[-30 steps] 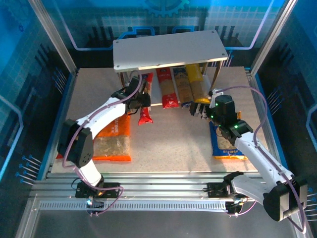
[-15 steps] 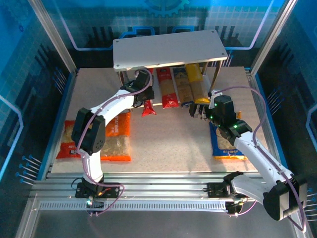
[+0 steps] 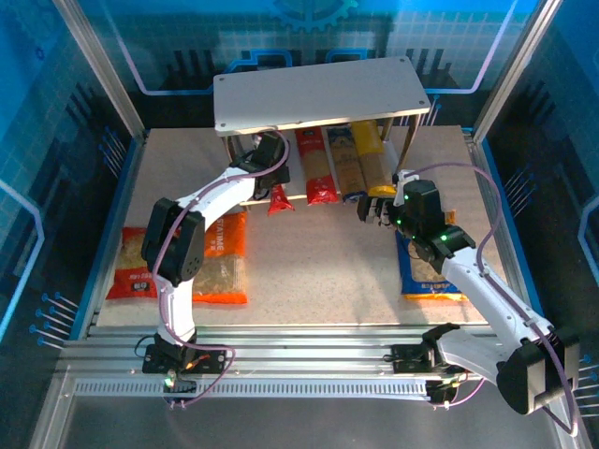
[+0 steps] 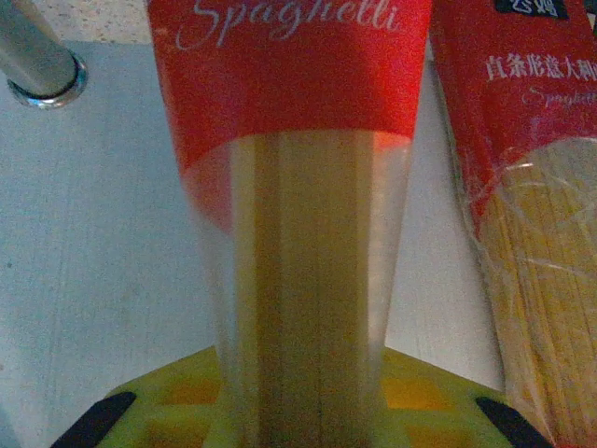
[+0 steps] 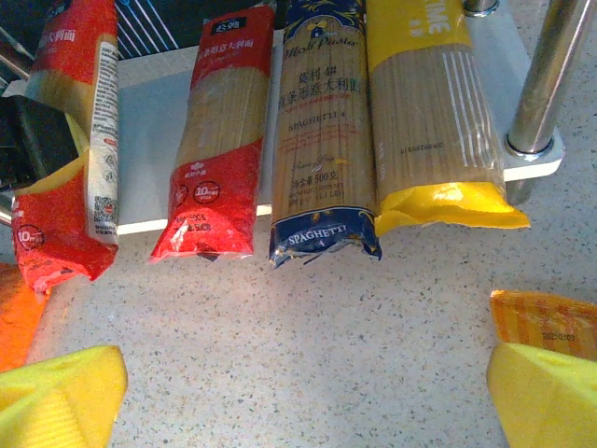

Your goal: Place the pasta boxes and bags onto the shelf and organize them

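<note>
Left arm feeds a fourth spaghetti pack into the rack. The left pincer (image 3: 273, 173), closed narrow on a red spaghetti pack (image 4: 298, 233), now reaches under the top board of the shelf (image 3: 318, 94) at 12 o'clock. Over the past second it has pushed the pack further in from the rack's front edge — only the pack's near end juts past the lower board (image 5: 154, 140). In the left wrist view the pack runs over that board just beside the second red pack (image 5: 219, 140); whether it rests on the board cannot be told. The dark blue pack (image 5: 322, 131) and the yellow pack (image 5: 434, 121) lie in line to the 3 o'clock side. The right pincer (image 3: 372, 210) has not moved, its jaws spread wide and empty near the yellow pack's end. Once this pack is let go, all four long packs would be shelved — leaving the orange bag (image 3: 220, 257) and red bag (image 3: 131, 271) at 8 o'clock, and the blue bag (image 3: 426, 276) at 4 o'clock, partly under the right arm, on the tabletop.
</note>
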Robot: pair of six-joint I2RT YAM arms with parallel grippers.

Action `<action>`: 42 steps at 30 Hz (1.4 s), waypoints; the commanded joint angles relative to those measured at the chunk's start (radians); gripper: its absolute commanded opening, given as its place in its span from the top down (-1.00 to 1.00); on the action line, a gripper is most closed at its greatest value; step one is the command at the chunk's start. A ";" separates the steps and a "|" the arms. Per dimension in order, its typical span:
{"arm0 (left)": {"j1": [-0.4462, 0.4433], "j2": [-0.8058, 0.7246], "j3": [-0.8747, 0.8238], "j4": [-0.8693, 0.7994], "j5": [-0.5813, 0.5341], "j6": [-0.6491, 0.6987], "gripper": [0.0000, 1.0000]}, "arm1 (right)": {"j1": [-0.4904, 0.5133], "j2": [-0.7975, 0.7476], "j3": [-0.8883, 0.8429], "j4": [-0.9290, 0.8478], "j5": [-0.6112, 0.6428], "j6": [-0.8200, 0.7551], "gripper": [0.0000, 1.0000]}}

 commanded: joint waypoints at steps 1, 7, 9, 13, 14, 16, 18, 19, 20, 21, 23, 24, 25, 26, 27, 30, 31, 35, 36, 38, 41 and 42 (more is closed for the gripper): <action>0.007 -0.023 0.002 0.153 -0.066 -0.016 0.93 | 0.010 -0.005 0.020 -0.009 0.013 -0.013 -0.99; 0.007 0.013 0.032 0.126 -0.045 -0.002 0.88 | 0.010 -0.007 0.019 -0.009 0.015 -0.013 -0.99; 0.007 0.025 0.035 0.125 -0.028 0.000 0.79 | 0.010 -0.008 0.020 -0.009 0.016 -0.011 -0.99; 0.007 0.055 0.044 0.117 0.007 0.016 0.55 | 0.009 -0.013 0.019 -0.014 0.017 -0.013 -0.99; 0.007 0.063 0.047 0.116 0.013 0.019 0.53 | 0.010 -0.014 0.019 -0.013 0.018 -0.013 -0.99; 0.007 0.076 0.051 0.117 0.021 0.029 0.50 | 0.010 -0.017 0.019 -0.015 0.021 -0.014 -0.99; 0.007 0.088 0.060 0.111 0.029 0.036 0.49 | 0.010 -0.019 0.017 -0.016 0.021 -0.014 -0.99; 0.007 0.091 0.064 0.109 0.031 0.038 0.49 | 0.010 -0.019 0.018 -0.017 0.022 -0.013 -0.99; 0.007 0.095 0.067 0.105 0.031 0.038 0.49 | 0.010 -0.019 0.017 -0.017 0.021 -0.012 -0.99; 0.007 0.097 0.070 0.104 0.033 0.039 0.49 | 0.009 -0.019 0.015 -0.018 0.021 -0.012 -0.99; 0.007 0.101 0.072 0.100 0.035 0.040 0.47 | 0.009 -0.019 0.015 -0.019 0.023 -0.011 -0.99; 0.007 0.100 0.072 0.099 0.036 0.041 0.43 | 0.010 -0.020 0.014 -0.020 0.023 -0.011 -0.99; 0.007 0.101 0.072 0.098 0.038 0.042 0.35 | 0.010 -0.019 0.014 -0.020 0.022 -0.011 -0.99; 0.007 0.098 0.072 0.096 0.042 0.042 0.24 | 0.010 -0.019 0.017 -0.021 0.021 -0.011 -0.99; 0.006 0.096 0.070 0.098 0.045 0.043 0.15 | 0.009 -0.020 0.016 -0.021 0.021 -0.011 -0.99; 0.000 0.086 0.064 0.101 0.042 0.054 -0.44 | 0.010 -0.019 0.015 -0.019 0.019 -0.008 -0.99; -0.001 0.084 0.067 0.094 0.042 0.058 -0.51 | 0.010 -0.018 0.015 -0.020 0.017 -0.007 -0.99; -0.008 0.069 0.065 0.097 0.042 0.086 -0.99 | 0.010 -0.016 0.015 -0.021 0.010 -0.003 -0.99; -0.010 0.062 0.063 0.099 0.042 0.093 -0.99 | 0.010 -0.016 0.014 -0.021 0.011 -0.003 -0.99; -0.017 0.047 0.051 0.112 0.040 0.107 -0.99 | 0.010 -0.016 0.014 -0.024 0.015 -0.004 -0.99; -0.028 0.018 0.028 0.130 0.047 0.122 -0.99 | 0.009 -0.016 0.018 -0.030 0.025 -0.008 -0.99; -0.033 0.009 0.023 0.132 0.052 0.129 -0.99 | 0.009 -0.015 0.019 -0.032 0.031 -0.010 -0.99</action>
